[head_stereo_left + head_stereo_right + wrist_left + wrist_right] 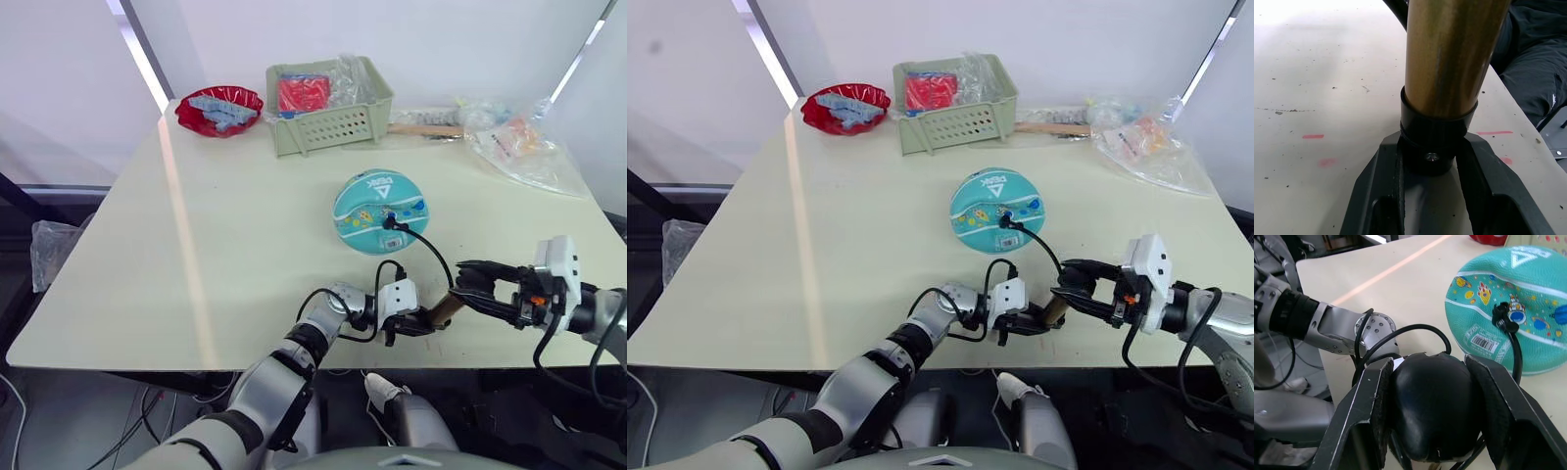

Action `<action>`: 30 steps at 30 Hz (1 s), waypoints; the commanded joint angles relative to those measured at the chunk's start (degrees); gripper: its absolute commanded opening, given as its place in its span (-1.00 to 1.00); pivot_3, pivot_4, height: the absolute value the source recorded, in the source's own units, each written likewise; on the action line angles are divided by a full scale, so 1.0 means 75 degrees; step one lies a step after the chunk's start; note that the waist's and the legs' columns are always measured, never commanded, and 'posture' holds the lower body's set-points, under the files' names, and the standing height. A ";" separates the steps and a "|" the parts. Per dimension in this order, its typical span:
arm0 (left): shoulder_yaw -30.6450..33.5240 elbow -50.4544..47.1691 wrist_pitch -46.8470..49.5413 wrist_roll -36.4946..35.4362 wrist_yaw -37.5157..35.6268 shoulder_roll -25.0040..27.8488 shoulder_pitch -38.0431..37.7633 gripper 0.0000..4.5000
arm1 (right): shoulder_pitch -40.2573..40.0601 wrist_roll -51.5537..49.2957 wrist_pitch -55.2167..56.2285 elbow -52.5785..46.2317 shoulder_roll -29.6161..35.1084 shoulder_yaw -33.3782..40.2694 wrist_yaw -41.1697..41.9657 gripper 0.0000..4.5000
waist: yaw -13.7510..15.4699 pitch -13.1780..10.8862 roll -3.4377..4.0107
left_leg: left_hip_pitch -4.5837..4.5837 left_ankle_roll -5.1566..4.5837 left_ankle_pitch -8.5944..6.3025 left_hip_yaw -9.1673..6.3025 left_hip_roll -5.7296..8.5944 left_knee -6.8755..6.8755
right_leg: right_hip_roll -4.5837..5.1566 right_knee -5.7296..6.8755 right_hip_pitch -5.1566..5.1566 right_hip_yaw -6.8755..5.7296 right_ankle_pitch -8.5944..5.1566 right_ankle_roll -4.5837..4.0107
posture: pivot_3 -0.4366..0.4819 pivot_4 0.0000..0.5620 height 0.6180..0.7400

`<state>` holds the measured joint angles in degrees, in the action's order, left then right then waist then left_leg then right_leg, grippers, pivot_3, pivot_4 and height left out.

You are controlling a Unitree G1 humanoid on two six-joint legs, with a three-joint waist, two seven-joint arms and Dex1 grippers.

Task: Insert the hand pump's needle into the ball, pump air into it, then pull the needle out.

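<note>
The teal printed ball [380, 211] – white triangle logo, barcode label – is sitting mid-table, the black hose fitting [1502, 317] plugged in. The left gripper [1432, 176] is clamping the brass-gold hand pump's [443, 309] black base; the right gripper [1432, 416] is squeezing its handle.

Silver-grey jointed arms, black cables, white wrist housings, black two-fingered left pincer [411, 328]

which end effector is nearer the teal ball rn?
Right, narrowly. The right end effector, clamping the pump's black handle, sits nearer the teal printed ball; the left end effector grips the black base, slightly farther away.
</note>
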<state>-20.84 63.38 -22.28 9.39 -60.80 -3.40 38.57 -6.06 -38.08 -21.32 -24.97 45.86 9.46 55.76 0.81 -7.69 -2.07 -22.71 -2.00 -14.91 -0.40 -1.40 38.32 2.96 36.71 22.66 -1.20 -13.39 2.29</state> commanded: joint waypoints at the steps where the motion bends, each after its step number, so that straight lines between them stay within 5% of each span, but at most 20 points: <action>1: -0.0126 0.0513 0.0263 0.0273 0.0015 0.0184 -0.0181 -0.53 | -0.0294 0.0321 -0.0334 0.0195 0.0075 -0.0326 0.0015 -0.18 | -0.0001 0.0000 -0.0001 | 0.0001 0.0000 0.0000 0.0001 -0.0001 0.0001 | 0.0001 0.0000 -0.0001 0.0000 -0.0006 -0.0009 | -0.05 -0.47 0.96; 19: -0.0297 0.0589 0.0405 0.0458 0.0072 0.0173 -0.0166 -0.53 | 0.1500 -0.2780 -0.2144 -0.0168 0.1755 0.2815 0.0287 -0.18 | 0.0020 -0.0106 0.0119 | -0.0023 0.0000 0.0000 0.0011 0.0020 0.0009 | 0.0031 -0.0005 0.0006 0.0003 0.0003 0.0002 | -0.05 -0.47 0.96; 30: -0.0328 0.0620 0.0395 0.0486 0.0023 0.0164 -0.0154 -0.53 | 0.2636 -0.4087 -0.3486 0.0178 0.2733 0.3753 0.0010 -0.18 | 0.0019 -0.0124 0.0113 | -0.0026 0.0000 0.0000 0.0011 0.0018 0.0008 | 0.0031 -0.0007 0.0006 0.0002 0.0006 0.0006 | -0.05 -0.47 0.96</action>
<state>-20.91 63.47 -22.30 9.38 -60.91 -4.13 39.74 11.18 -66.63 -47.92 -24.15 65.10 32.65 56.80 0.95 -8.62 -1.22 -22.90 -2.01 -14.91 -0.33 -1.27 38.38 3.19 36.66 22.71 -1.19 -13.35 2.33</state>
